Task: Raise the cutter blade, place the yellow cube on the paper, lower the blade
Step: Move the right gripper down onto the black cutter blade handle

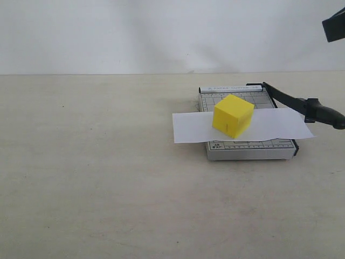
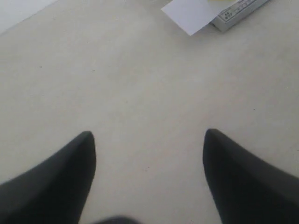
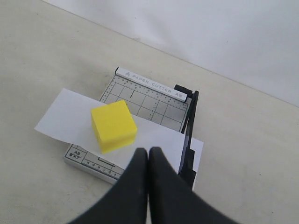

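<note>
The yellow cube (image 1: 233, 115) (image 3: 113, 125) rests on the paper (image 1: 280, 125) (image 3: 63, 116), which lies across the grey cutter board (image 1: 253, 150) (image 3: 149, 100). The cutter blade (image 1: 302, 103) (image 3: 189, 126) slants up from its hinge at the board's far right corner. Its handle hangs above the paper's right end with nothing holding it. My right gripper (image 3: 148, 150) is shut and empty, high above the board's near edge. My left gripper (image 2: 147, 135) stands open over bare table, well away from the board. A paper corner (image 2: 189, 14) shows in its view.
A pale wall rises behind the beige table (image 1: 97, 178). A dark part of the right arm (image 1: 334, 26) shows in the exterior view's top right corner. The left arm is out of that view.
</note>
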Available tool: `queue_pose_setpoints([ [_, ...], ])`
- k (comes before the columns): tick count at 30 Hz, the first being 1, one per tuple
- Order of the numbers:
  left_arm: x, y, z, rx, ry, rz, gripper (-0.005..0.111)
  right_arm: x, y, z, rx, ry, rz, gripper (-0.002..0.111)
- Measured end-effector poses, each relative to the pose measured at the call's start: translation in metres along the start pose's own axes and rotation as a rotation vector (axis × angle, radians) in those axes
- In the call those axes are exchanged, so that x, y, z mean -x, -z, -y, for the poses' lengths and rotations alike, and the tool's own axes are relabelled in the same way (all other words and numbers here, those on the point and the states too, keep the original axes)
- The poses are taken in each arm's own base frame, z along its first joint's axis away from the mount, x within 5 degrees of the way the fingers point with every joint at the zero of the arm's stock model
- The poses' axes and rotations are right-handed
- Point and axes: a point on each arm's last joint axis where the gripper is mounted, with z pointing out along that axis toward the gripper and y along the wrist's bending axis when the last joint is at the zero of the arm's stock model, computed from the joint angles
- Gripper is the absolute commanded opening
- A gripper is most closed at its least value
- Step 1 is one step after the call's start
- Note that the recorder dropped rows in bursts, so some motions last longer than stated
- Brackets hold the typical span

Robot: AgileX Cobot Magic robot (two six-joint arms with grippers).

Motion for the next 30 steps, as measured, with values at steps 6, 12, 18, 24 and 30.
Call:
queue_pose_setpoints([
  [6, -0.047, -0.01, 0.035, 0.037, 0.105, 0.078, 0.063, 0.0, 0.0, 0.0, -0.001, 0.0, 0.002, 0.0],
  [12, -0.081, -0.016, 0.058, 0.079, 0.171, 0.135, 0.063, -0.009, -0.007, -0.001, -0.001, -0.004, -0.014, 0.001],
  [18, -0.098, -0.02, 0.069, 0.1, 0.223, 0.152, 0.063, -0.022, -0.018, -0.001, -0.033, -0.036, -0.017, 0.047],
  [24, -0.1, -0.022, 0.072, 0.083, 0.244, 0.16, 0.063, -0.021, -0.018, 0.012, -0.176, -0.106, 0.006, 0.063],
  [30, -0.099, -0.022, 0.073, 0.075, 0.252, 0.163, 0.063, -0.033, -0.036, 0.023, -0.294, -0.177, -0.128, 0.063],
])
